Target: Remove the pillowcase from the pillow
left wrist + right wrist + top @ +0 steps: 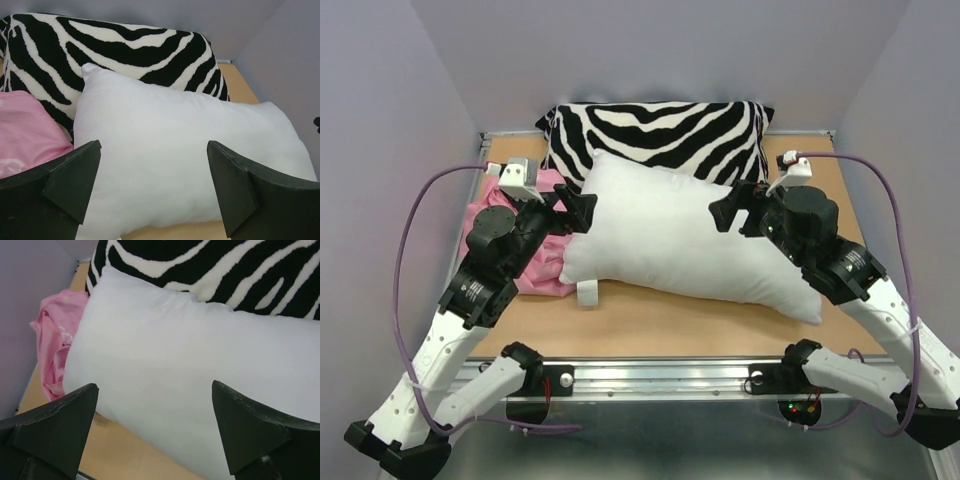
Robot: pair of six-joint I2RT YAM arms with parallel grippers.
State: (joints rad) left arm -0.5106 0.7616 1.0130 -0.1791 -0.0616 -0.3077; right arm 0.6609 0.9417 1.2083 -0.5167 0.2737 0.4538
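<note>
The plain white pillow (670,235) lies bare across the middle of the table, its small white tag (587,294) at the near left edge. It also shows in the left wrist view (170,155) and the right wrist view (200,360). The pink pillowcase (542,262) lies crumpled at the left, off the pillow, partly hidden by my left arm; it shows in the left wrist view (27,132) and the right wrist view (55,340). My left gripper (582,212) is open and empty over the pillow's left end. My right gripper (732,214) is open and empty above the pillow's right part.
A black-and-white zebra-striped pillow (655,130) stands behind the white pillow at the back of the table. Purple walls close in left, right and back. Bare wooden tabletop (650,325) shows along the near edge.
</note>
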